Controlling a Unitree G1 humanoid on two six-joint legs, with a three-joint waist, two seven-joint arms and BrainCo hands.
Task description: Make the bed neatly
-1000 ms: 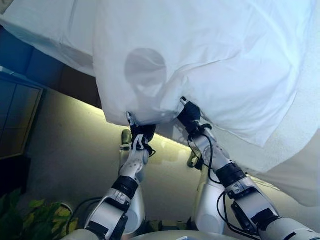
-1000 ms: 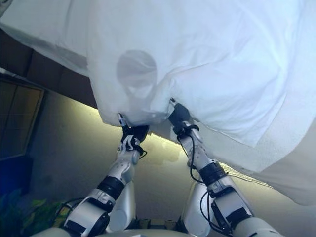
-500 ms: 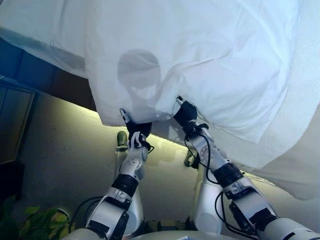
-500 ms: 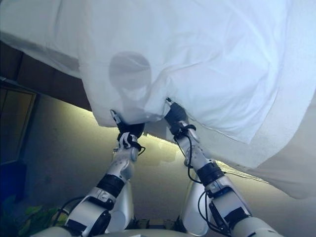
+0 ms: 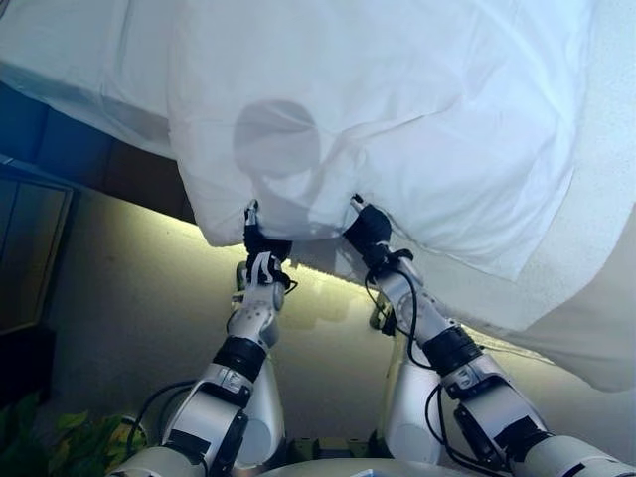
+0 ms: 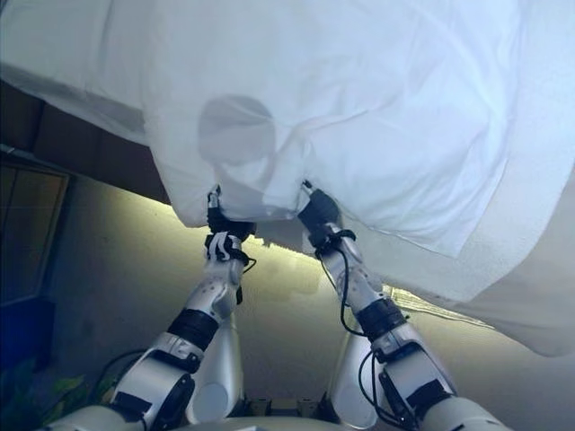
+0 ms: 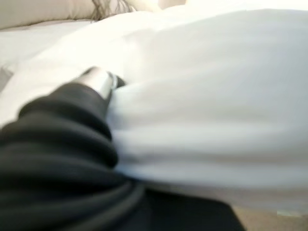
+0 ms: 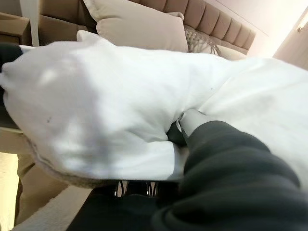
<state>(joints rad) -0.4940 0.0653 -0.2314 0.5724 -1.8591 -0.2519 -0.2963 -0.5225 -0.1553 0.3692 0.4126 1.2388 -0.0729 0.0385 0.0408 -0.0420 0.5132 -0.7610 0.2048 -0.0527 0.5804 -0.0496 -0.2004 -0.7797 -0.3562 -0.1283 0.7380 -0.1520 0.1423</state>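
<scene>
- The white duvet (image 5: 397, 119) hangs over the bed's near edge, its lower hem bunched where both hands meet it.
- The left hand (image 5: 260, 241) reaches into the hem from below; its fingers are closing on the cloth.
- The right hand (image 5: 369, 227) sits just beside it, fingers closed on the fabric.
- A beige pillow (image 8: 139, 26) leans against the padded headboard (image 8: 216, 21).

Left hand (image 5: 260, 238) has moved up and in toward the right hand (image 5: 368, 225). The duvet (image 5: 397, 119) edge between them has bunched slightly.
</scene>
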